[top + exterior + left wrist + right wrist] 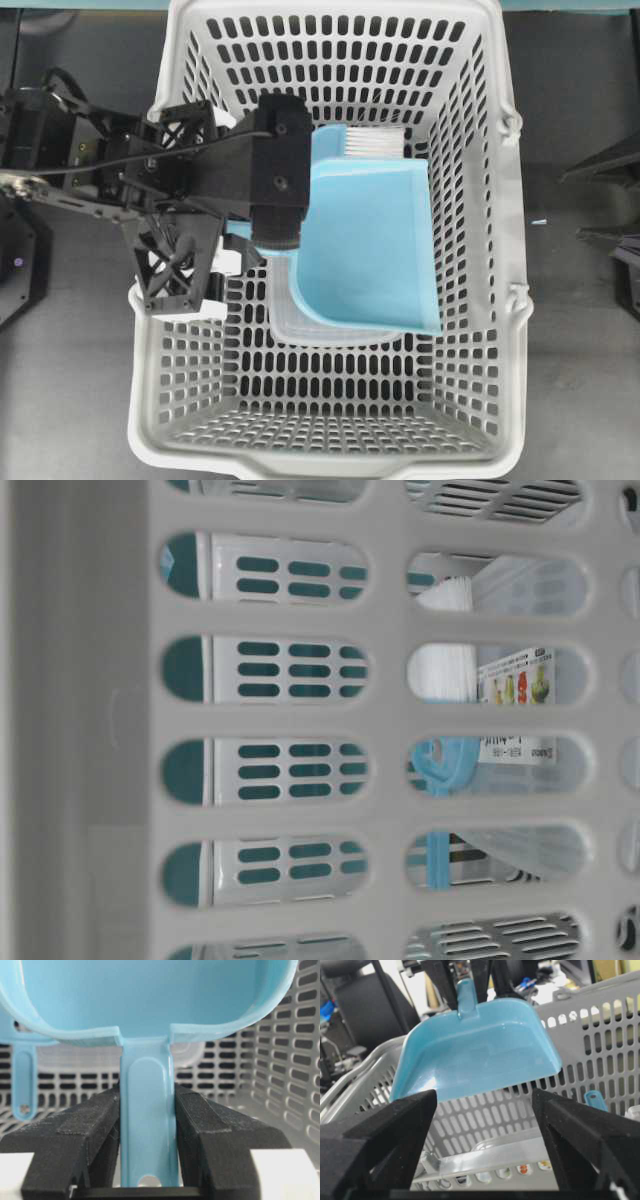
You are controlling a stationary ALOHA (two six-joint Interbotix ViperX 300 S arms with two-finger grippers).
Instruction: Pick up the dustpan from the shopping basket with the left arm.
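Both fingers (200, 1125) of your left gripper (148, 1125) clamp the dustpan (370, 240) handle, tray hanging ahead above the basket (480, 350), while your right gripper (485, 1125) gapes empty

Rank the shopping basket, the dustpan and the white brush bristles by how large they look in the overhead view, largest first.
1. The shopping basket: fills most of the view.
2. The dustpan: covers the basket's middle, though it hangs nearer the camera, so it looks bigger than it is.
3. The brush bristles: only a small strip shows behind the dustpan; the rest is hidden.
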